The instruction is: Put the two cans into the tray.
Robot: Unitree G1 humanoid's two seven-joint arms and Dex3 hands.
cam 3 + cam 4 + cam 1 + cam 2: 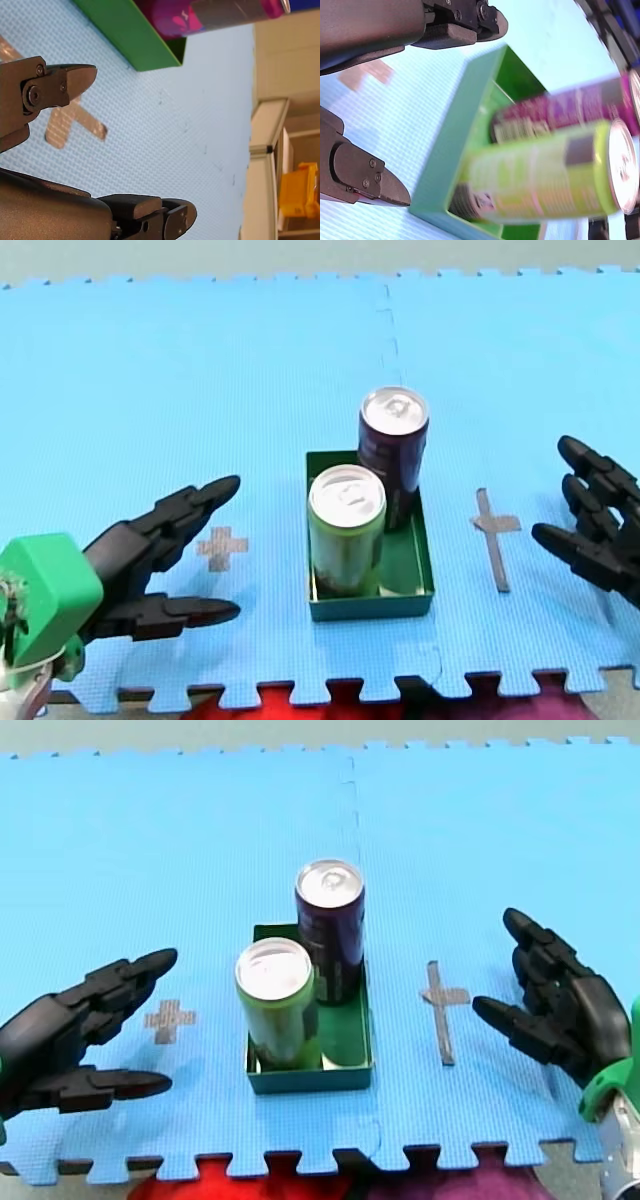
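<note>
Blue foam mat [200,390], finely pebbled and joined by jigsaw-tooth edges, covers the surface you are working over. At its middle sits the tray [370,607], a shallow green rectangular box with thin upright walls. Its long side runs away from the robot.

Both cans already stand inside it. Each is a smooth metal cylinder, upright with its long axis vertical and its silver pull-tab lid facing up. The green can [347,535] is at the near end and the purple can [393,455] at the far end, close behind it. You cannot tell whether they touch.

A grey left tape cross [222,547] and a longer right tape cross [494,535] are stuck flat to the mat, one on either side of the tray.

Your left hand [160,560], black and jointed, is near the left tape cross, holding nothing with its fingers uncurled. Your right hand [555,1010] is beyond the right tape cross, also empty and uncurled. Both are well apart from the tray.
</note>
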